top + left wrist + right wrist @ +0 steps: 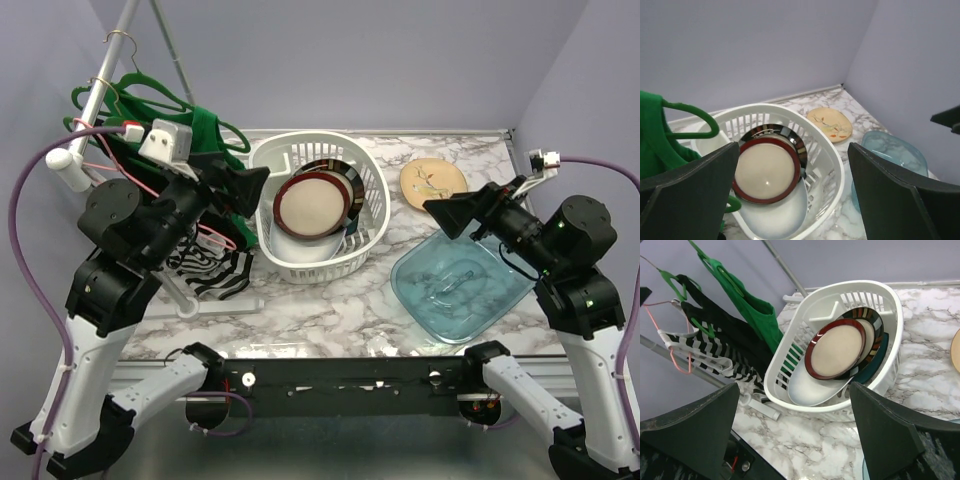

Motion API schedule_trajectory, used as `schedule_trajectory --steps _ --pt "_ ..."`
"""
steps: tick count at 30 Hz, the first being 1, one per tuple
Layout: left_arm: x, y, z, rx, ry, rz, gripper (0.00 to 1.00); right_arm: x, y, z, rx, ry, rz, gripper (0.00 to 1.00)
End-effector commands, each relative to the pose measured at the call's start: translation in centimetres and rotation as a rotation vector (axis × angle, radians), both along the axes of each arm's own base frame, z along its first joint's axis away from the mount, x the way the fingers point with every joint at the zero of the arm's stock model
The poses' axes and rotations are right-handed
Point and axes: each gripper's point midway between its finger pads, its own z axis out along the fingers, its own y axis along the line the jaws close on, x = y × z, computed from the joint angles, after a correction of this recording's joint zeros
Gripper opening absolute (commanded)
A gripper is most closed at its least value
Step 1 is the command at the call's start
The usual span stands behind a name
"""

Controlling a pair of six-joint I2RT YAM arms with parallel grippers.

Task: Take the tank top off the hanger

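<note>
A green tank top (pixel 212 130) hangs on a green hanger (pixel 150 95) from the rack pole (pixel 105 70) at the left; it also shows in the left wrist view (pixel 652 130) and the right wrist view (pixel 757 315). Beside it hang a black garment (pixel 725 332) and a black-and-white striped garment (pixel 215 270) on a pink hanger (pixel 675 360). My left gripper (pixel 248 188) is open and empty, just right of the garments, facing the basket. My right gripper (pixel 458 214) is open and empty over the right side of the table.
A white basket (pixel 375 190) holding several plates stands mid-table, right next to the rack. A blue transparent tray (pixel 460 285) lies at the front right. A tan plate (pixel 433 180) lies at the back right. The rack's white foot (pixel 185 300) rests on the marble.
</note>
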Motion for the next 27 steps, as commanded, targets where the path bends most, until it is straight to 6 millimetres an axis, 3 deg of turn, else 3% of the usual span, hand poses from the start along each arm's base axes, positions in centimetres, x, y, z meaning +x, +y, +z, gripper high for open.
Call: schedule_trajectory --steps 1,6,7,10,12,14,18,19,23,27 --pt "4.7 1.8 2.2 -0.006 -0.019 0.218 0.95 0.3 -0.3 -0.4 0.05 0.019 -0.043 1.0" --pt "9.0 4.2 3.3 0.024 0.008 0.463 0.86 -1.5 1.7 -1.1 0.04 -0.01 0.125 1.0" --pt "10.7 4.8 2.4 0.053 0.037 0.546 0.82 -2.0 1.8 -0.7 0.041 -0.036 0.139 1.0" --pt "12.5 6.6 2.2 0.111 0.042 0.698 0.77 -2.8 2.2 -0.7 0.046 -0.069 0.187 1.0" --pt "12.9 8.7 2.5 0.149 0.023 0.842 0.74 -3.3 2.4 -0.5 0.047 -0.082 0.207 1.0" --pt "13.5 10.3 2.0 0.2 0.031 0.976 0.64 -3.4 2.6 -0.4 0.046 -0.084 0.227 1.0" --pt "14.5 12.3 2.4 0.285 0.037 1.188 0.54 -3.5 3.0 -0.2 0.045 -0.089 0.257 1.0" --pt "15.5 12.1 1.7 0.359 0.056 1.215 0.51 -3.4 3.0 -0.2 0.041 -0.089 0.258 1.0" --pt "16.4 12.9 1.3 0.456 0.093 1.349 0.49 -3.4 3.3 0.1 0.034 -0.091 0.278 1.0" --pt "17.5 13.5 0.9 0.445 0.087 1.379 0.5 -3.5 3.3 0.8 0.032 -0.096 0.284 1.0"
